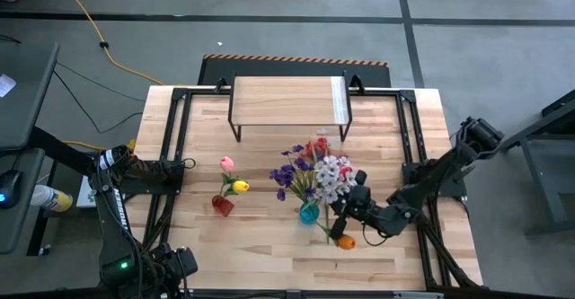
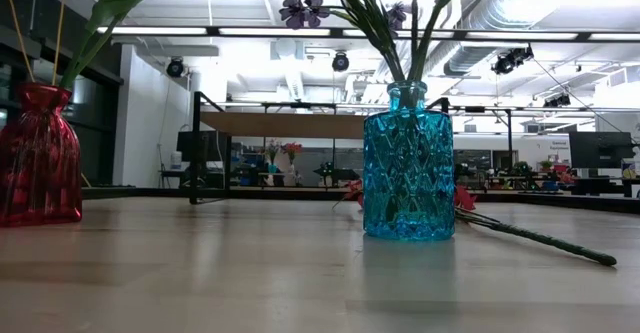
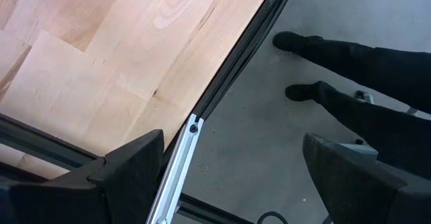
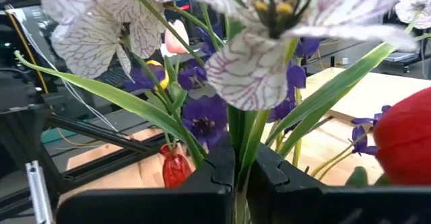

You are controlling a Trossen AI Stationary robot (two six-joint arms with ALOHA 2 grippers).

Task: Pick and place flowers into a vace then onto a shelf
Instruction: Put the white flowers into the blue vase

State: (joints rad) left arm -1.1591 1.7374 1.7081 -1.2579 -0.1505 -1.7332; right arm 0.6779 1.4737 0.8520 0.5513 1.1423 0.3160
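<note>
A blue glass vase [image 1: 310,213] [image 2: 407,168] stands mid-table with purple flowers [image 1: 295,175] in it. My right gripper [image 1: 347,206] [image 4: 241,178], just to its right, is shut on a whitish-lavender spray [image 1: 334,178] [image 4: 269,22]. A red vase [image 1: 222,206] [image 2: 38,158] to the left holds a pink and a yellow tulip. An orange tulip [image 1: 346,241] leans out of the blue vase near the gripper. Red flowers [image 1: 317,146] lie in front of the shelf [image 1: 287,101]. My left gripper [image 3: 229,163] hangs open over the table's near left corner. My right gripper pinches the spray's green stem [image 4: 242,150] between its two fingers, well below the blooms. The fingers come at it about level from the table's right side and lie across the stem. The blooms stand above the fingers; the stem's lower end shows below the gripper.
The shelf stands at the table's far middle on thin black legs. Black frame rails [image 1: 175,146] run along the table's left and right sides. A long green stem [image 2: 540,238] lies on the wood right of the blue vase. A person's legs [image 3: 363,69] show on the floor beside the table.
</note>
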